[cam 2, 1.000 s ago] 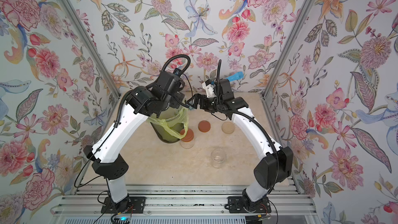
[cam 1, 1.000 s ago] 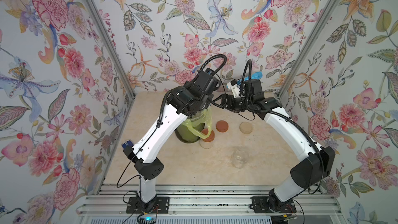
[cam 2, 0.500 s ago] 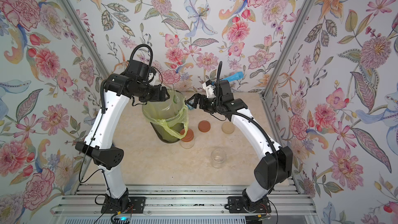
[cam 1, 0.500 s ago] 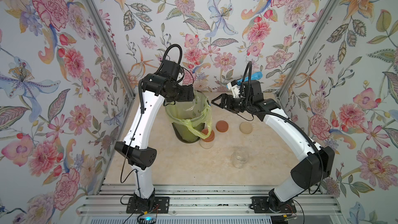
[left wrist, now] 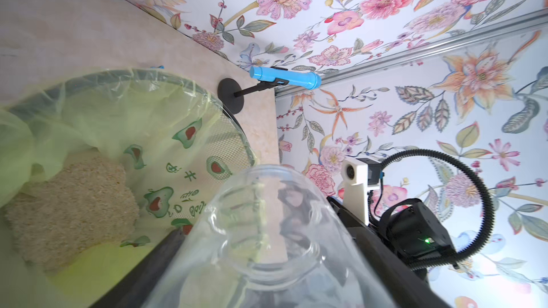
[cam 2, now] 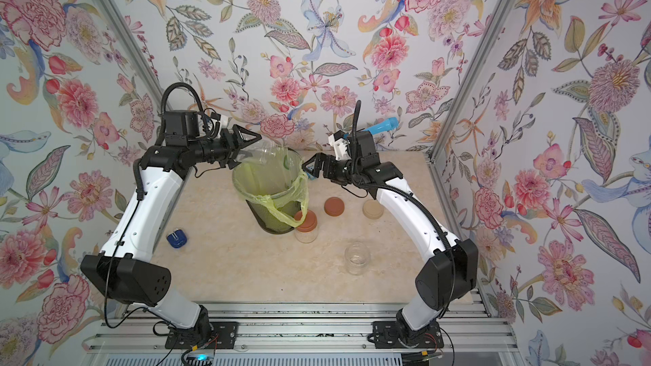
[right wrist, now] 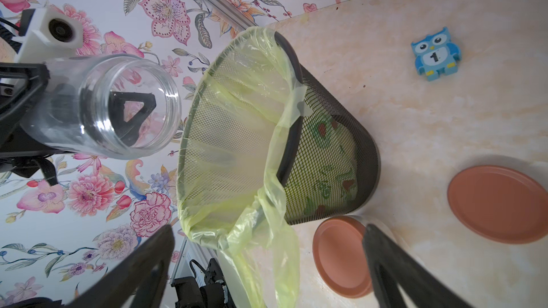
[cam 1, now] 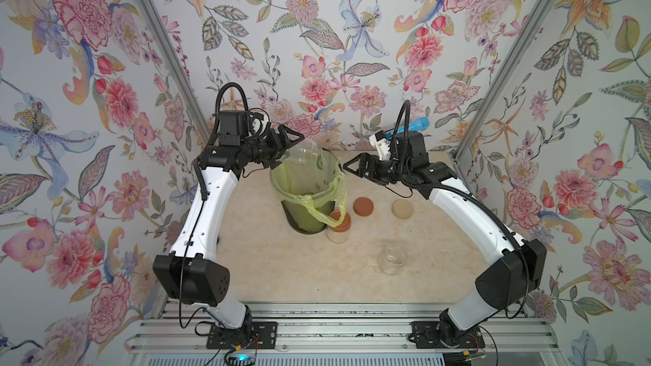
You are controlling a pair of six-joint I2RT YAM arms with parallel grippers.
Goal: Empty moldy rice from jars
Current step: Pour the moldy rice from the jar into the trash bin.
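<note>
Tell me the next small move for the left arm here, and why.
Probably right the held jar and carry it down to the table, near the empty jar. The left gripper has it tilted over the bin; it looks empty, and rice lies in the bag. A lidded jar beside the bin holds rice to be emptied.

Bin [cam 1: 296,213] mid-bench [cam 1: 281,269], toward rear. Rice [left wrist: 71,211] heaped inside bin. Held jar [cam 1: 306,153] in left claw [cam 1: 290,149], tilted above bin's rear-left rim. Right claw [cam 1: 348,169] just right of rim, above bench, not touching. Lidded jar [cam 1: 339,228] at bin's front-right foot. Lid [cam 1: 363,205] right of bin, second lid [cam 1: 402,209] further right. Open jar [cam 1: 392,261] upright, nearer front than lids. Owl block [cam 2: 177,238] on bench, left of bin. Torch [left wrist: 284,77] on stand [left wrist: 231,96], rear right corner.
</note>
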